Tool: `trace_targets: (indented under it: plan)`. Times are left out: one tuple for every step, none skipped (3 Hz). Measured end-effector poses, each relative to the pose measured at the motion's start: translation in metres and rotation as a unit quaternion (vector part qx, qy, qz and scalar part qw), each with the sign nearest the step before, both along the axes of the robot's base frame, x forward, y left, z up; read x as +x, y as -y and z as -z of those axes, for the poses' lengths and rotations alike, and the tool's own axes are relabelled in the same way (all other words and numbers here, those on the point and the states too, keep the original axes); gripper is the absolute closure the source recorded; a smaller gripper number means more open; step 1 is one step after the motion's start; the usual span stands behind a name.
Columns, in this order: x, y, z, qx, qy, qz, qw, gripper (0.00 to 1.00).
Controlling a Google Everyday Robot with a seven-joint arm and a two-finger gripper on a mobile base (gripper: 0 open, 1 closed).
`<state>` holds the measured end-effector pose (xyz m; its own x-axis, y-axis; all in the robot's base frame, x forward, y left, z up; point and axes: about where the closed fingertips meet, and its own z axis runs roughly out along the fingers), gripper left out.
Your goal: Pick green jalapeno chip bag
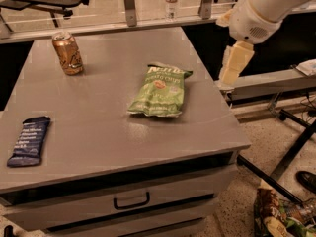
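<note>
The green jalapeno chip bag lies flat on the grey cabinet top, right of centre, with its white lettering facing up. My gripper hangs from the white arm at the upper right. It is just beyond the cabinet's right edge, to the right of the bag and apart from it, and it holds nothing that shows.
A tan soda can stands at the back left. A dark blue wrapped bar lies at the front left. A water bottle stands behind the cabinet. A multicoloured bag lies on the floor at the lower right, beside black table legs.
</note>
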<state>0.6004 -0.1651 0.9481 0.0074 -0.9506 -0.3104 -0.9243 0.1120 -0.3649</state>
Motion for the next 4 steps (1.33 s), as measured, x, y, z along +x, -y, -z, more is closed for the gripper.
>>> trace_targets:
  plan:
    - [0.055,-0.027,0.019,0.009,0.005,-0.027,0.9996,0.00]
    - [0.110,-0.051,0.049,0.030,-0.001,-0.045,0.9985,0.00]
    - [0.110,-0.051,0.049,0.030,-0.001,-0.045,0.9985,0.00]
    - [0.103,-0.065,0.064,0.027,-0.025,-0.087,0.9955,0.00]
